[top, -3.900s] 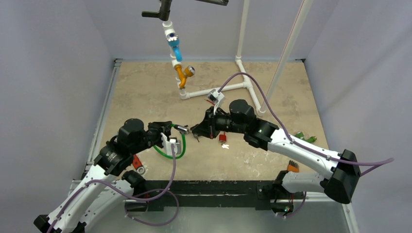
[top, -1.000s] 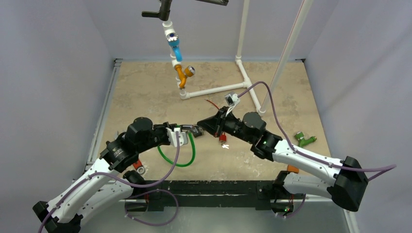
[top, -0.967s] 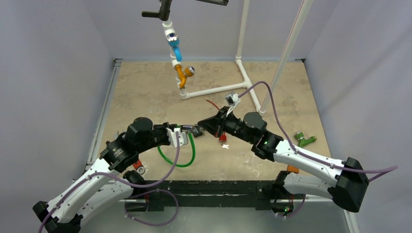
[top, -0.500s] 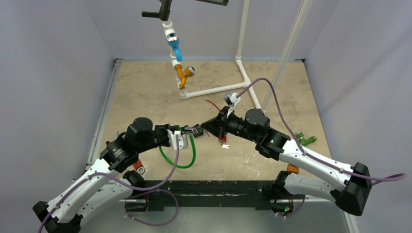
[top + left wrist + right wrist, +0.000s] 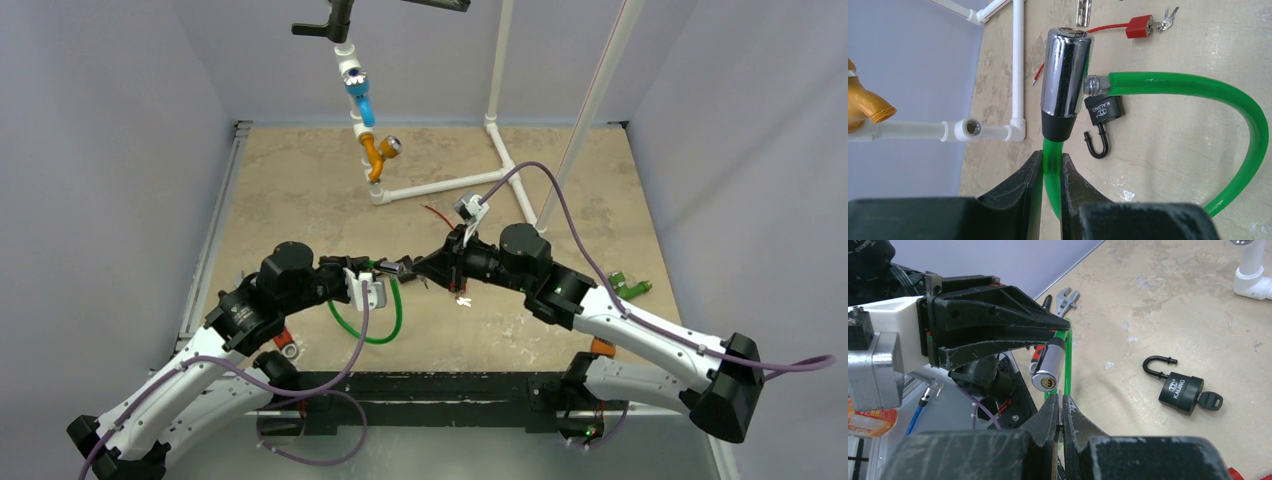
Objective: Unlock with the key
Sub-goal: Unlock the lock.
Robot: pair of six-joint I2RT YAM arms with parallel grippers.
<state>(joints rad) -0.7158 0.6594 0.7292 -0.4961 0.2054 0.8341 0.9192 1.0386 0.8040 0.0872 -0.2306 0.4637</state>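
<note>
My left gripper [image 5: 1050,160] is shut on the green cable [image 5: 1198,87] just below the chrome lock cylinder [image 5: 1066,82], holding it off the table. The cylinder's keyhole [image 5: 1044,382] faces my right gripper [image 5: 1061,396], which is shut on a thin metal key [image 5: 1060,410]. The key's tip stands just below and beside the keyhole, outside it. In the left wrist view the key [image 5: 1082,12] hangs right past the cylinder's end. From above, the two grippers [image 5: 385,270] [image 5: 425,272] meet at the table's middle.
A black padlock [image 5: 1180,392] with open shackle and its own key lies on the table right of the cylinder. A red padlock [image 5: 1139,26] with loose keys lies beyond. A white PVC frame [image 5: 440,185] with an orange tap [image 5: 372,155] stands behind. A wrench [image 5: 1065,294] lies near the left arm.
Since the oldest frame the left gripper has carried the cylinder rightward. Over the last second the right arm has edged left, keeping the key at the cylinder's end; both grips unchanged.
</note>
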